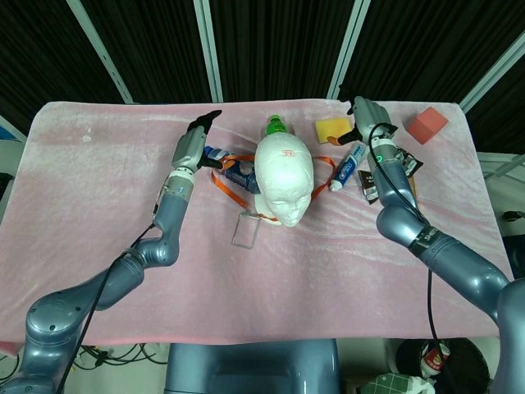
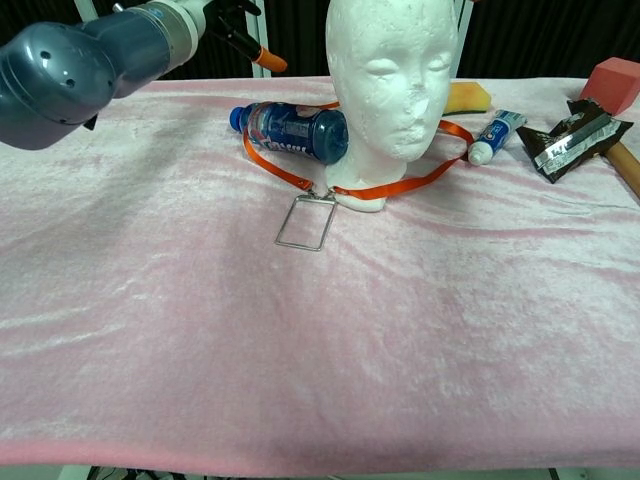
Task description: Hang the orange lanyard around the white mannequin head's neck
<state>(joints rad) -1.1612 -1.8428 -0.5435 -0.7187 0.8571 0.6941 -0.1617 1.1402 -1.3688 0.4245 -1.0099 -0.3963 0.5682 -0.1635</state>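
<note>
The white mannequin head (image 1: pixel 284 176) (image 2: pixel 392 80) stands upright mid-table. The orange lanyard (image 1: pixel 231 190) (image 2: pixel 400 186) lies looped round its neck at the base, one side running over the cloth on each side, with its clear badge holder (image 1: pixel 244 230) (image 2: pixel 305 222) flat in front. My left hand (image 1: pixel 195 139) (image 2: pixel 222 18) hovers left of the head above the bottle's cap end, fingers stretched out, holding nothing. My right hand (image 1: pixel 366 112) is raised right of the head, beyond the toothpaste tube, fingers apart and empty. The strap behind the neck is hidden.
A blue water bottle (image 1: pixel 238 171) (image 2: pixel 296 131) lies against the head's left side, partly under the strap. A green-capped bottle (image 1: pixel 275 127) lies behind the head. Yellow sponge (image 1: pixel 328 130), toothpaste tube (image 2: pixel 495 135), dark wrapper (image 2: pixel 568 135) and red block (image 2: pixel 616 85) crowd the right.
</note>
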